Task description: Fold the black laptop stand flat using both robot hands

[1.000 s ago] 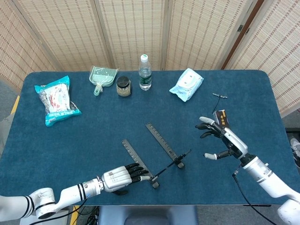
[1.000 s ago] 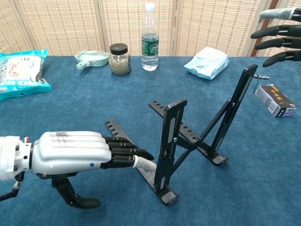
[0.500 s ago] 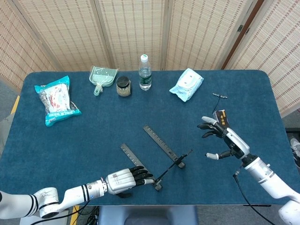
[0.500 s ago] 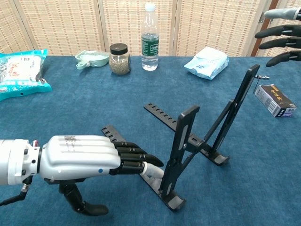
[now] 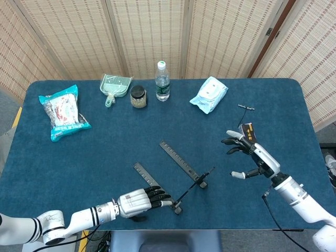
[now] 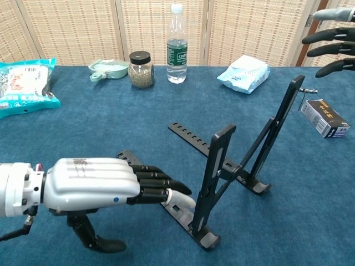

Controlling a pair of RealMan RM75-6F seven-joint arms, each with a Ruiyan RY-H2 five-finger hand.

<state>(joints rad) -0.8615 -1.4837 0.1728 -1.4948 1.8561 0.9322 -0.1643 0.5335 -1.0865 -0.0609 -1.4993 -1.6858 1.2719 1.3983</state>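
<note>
Head view: laptop stand [image 5: 176, 173] sits near the front edge of the table [image 5: 105, 136], between the two hands, still unfolded.
Stand, long axis: two slotted base rails run diagonally, from front-centre back toward the left; two props rise from their front ends.
Left hand [image 5: 140, 200]: low at the front edge, fingers [image 5: 160, 197] stretched toward the near rail's front end. They look to rest on or press the rail; no clear wrap around it. Whether anything is actually clasped, cannot tell.
Right hand [image 5: 248, 156]: raised, fingers spread wide, holding nothing, apart from the stand on the hand's left.
Key relation: the stand lies just right of the left hand and left of the right hand. Left is plainly nearer, at the base. The right would have to travel leftward to reach the far prop's top, probably to push it down onto the rail.
Chest view adds: the props [image 6: 213, 180] stand steeply, nearly upright, which the head view flattens to thin lines. It also shows the left hand's fingers [image 6: 161, 185] lying along the near rail. Only the right hand's fingertips [image 6: 333, 51] show, at the top right corner.
Head view adds: the whole right hand and its gap to the stand.
Nearby: small box [image 6: 324, 117] on the table right of the stand.
</note>
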